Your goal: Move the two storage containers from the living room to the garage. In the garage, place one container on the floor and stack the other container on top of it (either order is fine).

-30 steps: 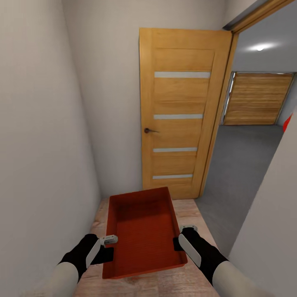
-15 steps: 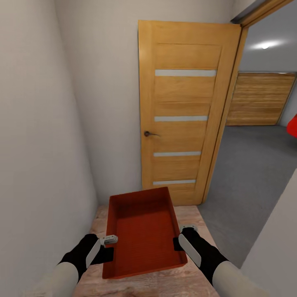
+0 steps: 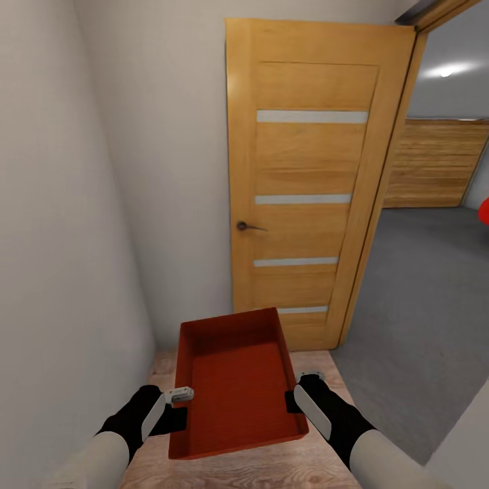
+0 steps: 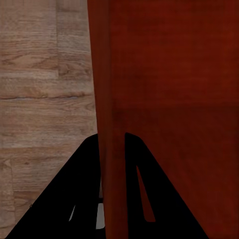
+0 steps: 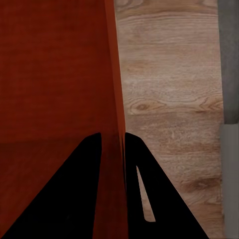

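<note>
A narrow passage with plain pale walls (image 3: 75, 204) on the left and ahead ends at an open wooden door (image 3: 309, 183) with four pale horizontal strips and a dark lever handle (image 3: 246, 226). Light wood plank flooring (image 3: 272, 468) lies underfoot. Through the doorway on the right lies the garage, with its dark grey concrete floor (image 3: 421, 305) and, at the far end, a door of horizontal wooden planks (image 3: 441, 163). A ceiling light (image 3: 445, 70) glows above it, and a small red shape (image 3: 483, 212) sits cut off at the right edge, too little of it seen to name.

Near the robot, one orange-red storage container (image 3: 234, 380) is carried level between both arms above the plank flooring, its open side up. The left gripper (image 3: 178, 402) is clamped on the container's left wall; in the left wrist view its dark fingers (image 4: 74, 199) straddle that wall. The right gripper (image 3: 299, 392) is clenched on the right wall likewise, one finger (image 5: 154, 199) outside and one inside the container.
</note>
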Tool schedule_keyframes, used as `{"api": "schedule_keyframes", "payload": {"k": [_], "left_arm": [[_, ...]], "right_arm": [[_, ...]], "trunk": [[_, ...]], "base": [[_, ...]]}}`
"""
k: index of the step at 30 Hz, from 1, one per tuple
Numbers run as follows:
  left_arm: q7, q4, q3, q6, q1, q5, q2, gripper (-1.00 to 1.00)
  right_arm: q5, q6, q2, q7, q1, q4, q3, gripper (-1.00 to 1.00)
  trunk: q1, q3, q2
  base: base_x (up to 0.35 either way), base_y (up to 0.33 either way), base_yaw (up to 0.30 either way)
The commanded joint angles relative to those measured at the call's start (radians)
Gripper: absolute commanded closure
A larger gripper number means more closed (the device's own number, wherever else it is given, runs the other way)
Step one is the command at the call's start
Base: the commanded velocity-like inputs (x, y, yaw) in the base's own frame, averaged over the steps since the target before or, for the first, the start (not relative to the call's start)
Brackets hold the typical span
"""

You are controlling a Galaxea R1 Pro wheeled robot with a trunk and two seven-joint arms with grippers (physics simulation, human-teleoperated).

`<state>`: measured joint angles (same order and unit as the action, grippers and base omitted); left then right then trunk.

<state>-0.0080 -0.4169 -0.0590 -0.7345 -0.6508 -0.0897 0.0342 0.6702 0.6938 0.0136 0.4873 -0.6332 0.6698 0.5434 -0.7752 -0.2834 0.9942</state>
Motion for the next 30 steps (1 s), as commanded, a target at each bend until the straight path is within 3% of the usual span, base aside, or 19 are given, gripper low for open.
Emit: {"api": "schedule_keyframes", "payload": {"k": [1, 6, 15, 30], "left_arm": [[0.003, -0.002, -0.009, -0.005, -0.001, -0.010, 0.004, 1.00], [0.003, -0.002, -0.009, -0.005, -0.001, -0.010, 0.004, 1.00], [0.004, -0.002, -0.010, -0.005, -0.001, -0.010, 0.004, 1.00], [0.004, -0.002, -0.010, -0.005, -0.001, -0.010, 0.004, 1.00]], "right_arm": [[0.024, 0.000, 0.000, 0.008, 0.000, 0.001, 0.019, 1.00], [0.024, 0.000, 0.000, 0.008, 0.000, 0.001, 0.019, 1.00], [0.024, 0.000, 0.000, 0.008, 0.000, 0.001, 0.019, 1.00], [0.025, 0.000, 0.000, 0.008, 0.000, 0.001, 0.019, 1.00]], "trunk": [[-0.001, -0.001, 0.001], [-0.001, -0.001, 0.001], [-0.001, -0.001, 0.001], [-0.001, 0.006, 0.001]], "base": [[0.332, 0.000, 0.000], [0.237, 0.000, 0.000], [0.019, 0.000, -0.032], [0.000, 0.000, -0.251]]}}
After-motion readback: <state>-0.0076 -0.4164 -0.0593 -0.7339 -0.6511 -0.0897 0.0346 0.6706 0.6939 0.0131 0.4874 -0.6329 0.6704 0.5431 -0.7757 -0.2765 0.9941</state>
